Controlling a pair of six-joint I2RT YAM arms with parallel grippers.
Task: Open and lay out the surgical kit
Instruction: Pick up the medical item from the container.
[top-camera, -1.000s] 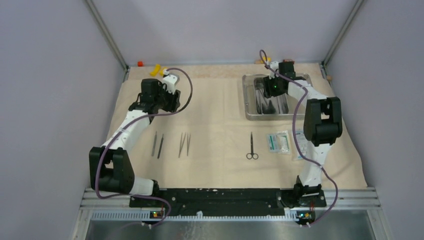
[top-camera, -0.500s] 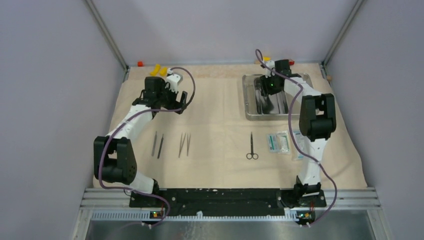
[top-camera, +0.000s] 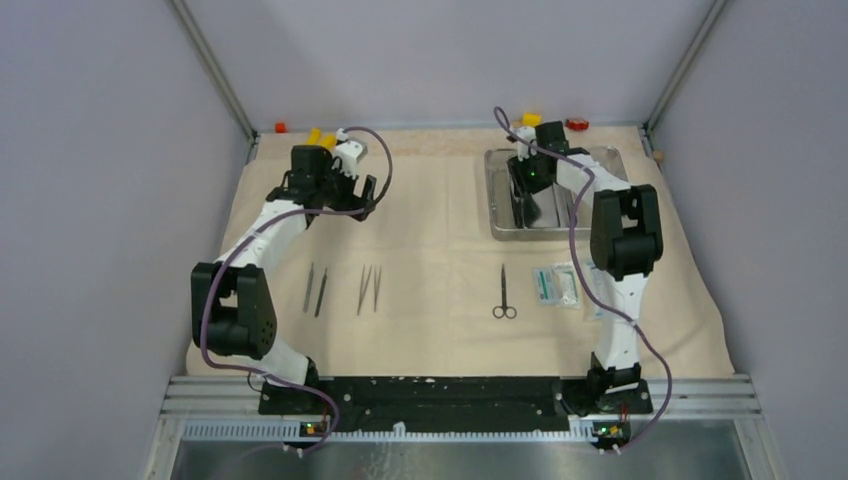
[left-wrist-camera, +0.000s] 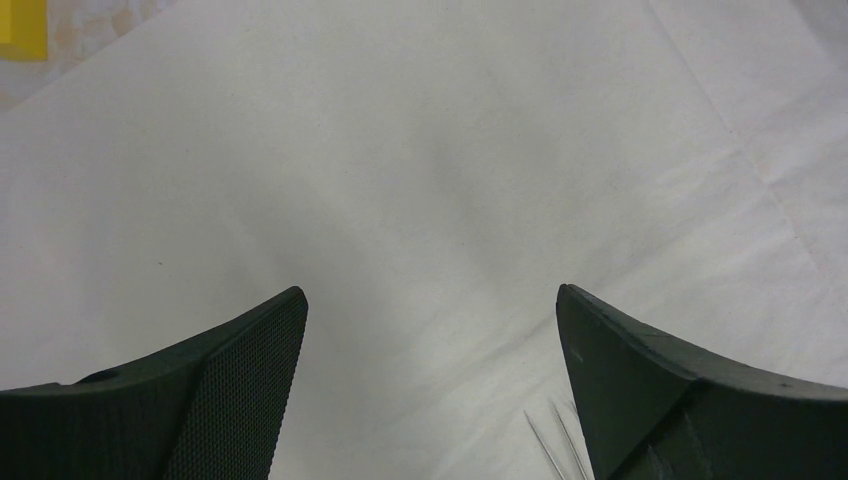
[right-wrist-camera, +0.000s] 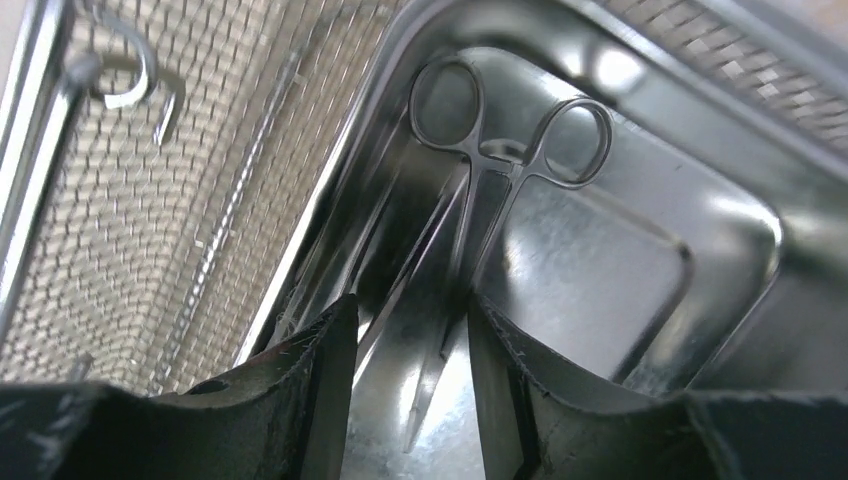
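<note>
The beige cloth wrap (top-camera: 440, 250) lies spread flat over the table. The shiny steel tray (top-camera: 596, 225) stands on it at the back right. My right gripper (top-camera: 527, 182) is down inside the tray. In the right wrist view its jaws (right-wrist-camera: 412, 305) stand narrowly apart astride the blades of a ring-handled instrument (right-wrist-camera: 500, 160) lying on the tray floor. My left gripper (top-camera: 358, 197) is wide open and empty (left-wrist-camera: 430, 300) above bare cloth. Scissors (top-camera: 505, 292), sealed packets (top-camera: 556, 284), forceps (top-camera: 315, 290) and tweezers (top-camera: 370, 288) lie in a row on the cloth.
Yellow blocks (top-camera: 320, 136) and a small red block (top-camera: 281, 127) sit at the back left edge. Another yellow block (top-camera: 531, 119) and a red block (top-camera: 577, 124) sit behind the tray. A mesh-patterned wall (right-wrist-camera: 150, 200) shows left of the right fingers. Tweezer tips (left-wrist-camera: 555, 440) show by the left gripper's right finger.
My left gripper has barely moved over the cloth. My right gripper has barely moved inside the tray.
</note>
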